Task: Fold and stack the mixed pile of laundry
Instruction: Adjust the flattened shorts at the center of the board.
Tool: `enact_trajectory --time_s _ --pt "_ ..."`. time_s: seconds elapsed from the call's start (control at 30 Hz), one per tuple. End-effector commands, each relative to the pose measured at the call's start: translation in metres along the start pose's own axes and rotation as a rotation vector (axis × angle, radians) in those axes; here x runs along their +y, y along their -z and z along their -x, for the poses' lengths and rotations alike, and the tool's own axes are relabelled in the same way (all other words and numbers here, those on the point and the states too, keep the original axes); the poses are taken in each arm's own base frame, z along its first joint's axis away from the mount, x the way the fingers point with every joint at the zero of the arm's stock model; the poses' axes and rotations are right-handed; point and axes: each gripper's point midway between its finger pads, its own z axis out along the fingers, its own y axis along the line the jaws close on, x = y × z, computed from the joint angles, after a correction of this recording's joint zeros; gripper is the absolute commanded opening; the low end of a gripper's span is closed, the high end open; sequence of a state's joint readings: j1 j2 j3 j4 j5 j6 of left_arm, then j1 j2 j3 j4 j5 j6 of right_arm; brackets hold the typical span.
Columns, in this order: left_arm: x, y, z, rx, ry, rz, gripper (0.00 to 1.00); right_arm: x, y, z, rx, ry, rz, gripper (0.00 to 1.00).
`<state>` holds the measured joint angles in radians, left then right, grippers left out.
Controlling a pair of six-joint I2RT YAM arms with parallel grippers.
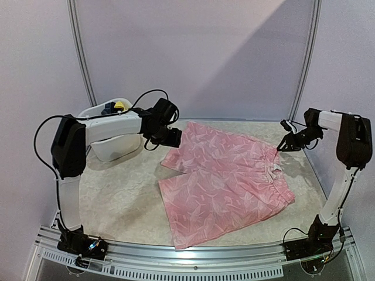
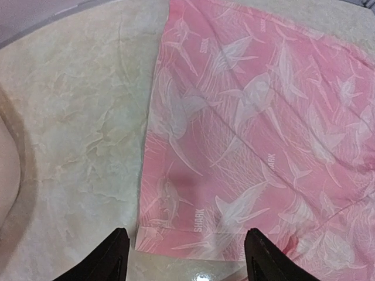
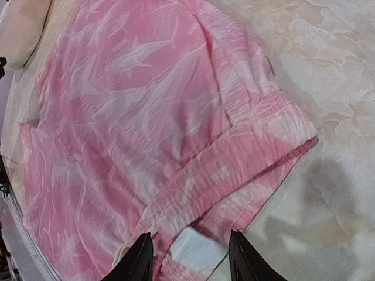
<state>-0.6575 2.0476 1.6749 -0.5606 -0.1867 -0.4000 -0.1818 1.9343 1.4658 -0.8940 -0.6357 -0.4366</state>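
Pink shark-print shorts (image 1: 225,175) lie spread flat in the middle of the table. My left gripper (image 1: 173,138) hovers over the far-left leg hem (image 2: 193,237), and in the left wrist view it (image 2: 186,249) is open with only cloth below it. My right gripper (image 1: 282,146) is over the elastic waistband (image 3: 234,170) at the shorts' right end. In the right wrist view it (image 3: 188,252) is open, with a white label (image 3: 199,254) lying between the fingers, ungripped. A navy piece (image 1: 109,108) and a yellow piece (image 1: 120,106) stick out of the tub.
The white plastic tub (image 1: 111,147) stands at the back left, just behind the left arm. Pale marbled table surface (image 1: 117,199) shows to the left of the shorts. The table's front rail (image 1: 193,257) runs along the near edge.
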Motion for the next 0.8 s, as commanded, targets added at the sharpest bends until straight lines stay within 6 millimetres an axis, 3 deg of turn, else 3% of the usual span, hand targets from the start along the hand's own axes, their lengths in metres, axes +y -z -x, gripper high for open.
enact_trajectory --time_s 0.0,0.13,0.27,0.53,0.63,0.77 --pt "0.016 -0.027 -0.015 0.084 0.090 0.025 0.66 -0.023 -0.023 0.028 -0.054 -0.142 0.023 0.44" --pt "0.023 -0.049 -0.039 0.165 0.130 0.008 0.63 -0.042 -0.037 0.035 -0.057 -0.205 0.001 0.43" --pt "0.022 -0.063 -0.060 0.224 0.151 -0.019 0.66 -0.054 -0.052 0.033 -0.030 -0.254 0.008 0.41" --pt "0.033 -0.078 -0.078 0.257 0.160 0.028 0.63 -0.068 -0.070 0.032 0.007 -0.279 0.017 0.34" --pt "0.033 -0.081 -0.084 0.273 0.165 0.019 0.58 -0.072 -0.072 0.032 0.010 -0.280 0.005 0.31" --pt "0.035 -0.086 -0.091 0.287 0.176 0.017 0.45 -0.075 -0.073 0.036 0.002 -0.273 0.000 0.19"
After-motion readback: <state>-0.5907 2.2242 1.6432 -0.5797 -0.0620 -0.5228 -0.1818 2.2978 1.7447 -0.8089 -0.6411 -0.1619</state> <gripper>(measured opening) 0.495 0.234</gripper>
